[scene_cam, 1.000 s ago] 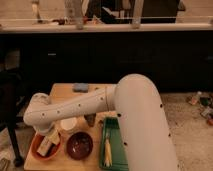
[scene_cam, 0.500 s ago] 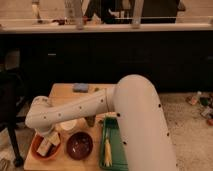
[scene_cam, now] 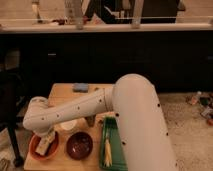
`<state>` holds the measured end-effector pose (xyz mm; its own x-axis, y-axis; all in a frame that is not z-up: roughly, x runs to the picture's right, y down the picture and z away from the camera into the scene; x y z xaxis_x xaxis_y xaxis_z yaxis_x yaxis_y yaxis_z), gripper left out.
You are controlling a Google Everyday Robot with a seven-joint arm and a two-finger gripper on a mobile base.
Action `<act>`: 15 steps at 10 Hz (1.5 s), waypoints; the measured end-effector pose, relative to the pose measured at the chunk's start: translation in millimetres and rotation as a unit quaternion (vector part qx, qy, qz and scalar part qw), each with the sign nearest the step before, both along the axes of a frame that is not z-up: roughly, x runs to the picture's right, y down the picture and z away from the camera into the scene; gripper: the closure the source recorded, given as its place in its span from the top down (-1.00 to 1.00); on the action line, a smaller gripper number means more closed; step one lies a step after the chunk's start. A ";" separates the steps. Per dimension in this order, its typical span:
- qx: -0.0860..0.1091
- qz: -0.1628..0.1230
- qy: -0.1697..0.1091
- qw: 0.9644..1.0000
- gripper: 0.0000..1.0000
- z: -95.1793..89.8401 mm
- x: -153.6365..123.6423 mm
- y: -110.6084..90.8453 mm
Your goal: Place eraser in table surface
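Note:
The eraser (scene_cam: 46, 142), a small pale block with a dark side, is tilted over the orange bowl (scene_cam: 35, 150) at the front left of the table surface (scene_cam: 62, 91). My gripper (scene_cam: 45, 136) hangs down from the white arm's wrist (scene_cam: 36, 114), right at the eraser and above the bowl. The arm hides where the gripper meets the eraser. I cannot tell whether the eraser is held or resting in the bowl.
A dark red-brown bowl (scene_cam: 79, 145) stands right of the orange one, with a white bowl (scene_cam: 67, 125) behind them. A green tray (scene_cam: 114, 131) holding a yellow item (scene_cam: 107, 151) lies at the front right. A flat blue pad (scene_cam: 80, 87) lies at the table's back edge. The big white arm (scene_cam: 135, 115) spans the table.
The wrist and gripper have sunk a little lower toward the orange bowl. The orange bowl has shifted slightly left; the other bowls, tray and blue pad have not moved.

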<state>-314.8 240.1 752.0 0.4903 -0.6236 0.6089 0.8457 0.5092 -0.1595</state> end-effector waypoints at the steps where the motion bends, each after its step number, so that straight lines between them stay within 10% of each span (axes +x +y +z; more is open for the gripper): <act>1: 0.001 0.000 -0.002 1.000 -0.69 -0.6 -0.7 0.2; 3: 0.004 0.002 -0.006 1.000 -0.99 -1.9 0.1 -0.9; 9: 0.027 0.001 -0.016 1.000 -1.00 -30.1 -7.0 -38.8; 15: 0.003 0.104 -0.029 0.994 -1.00 -14.5 -4.3 -94.3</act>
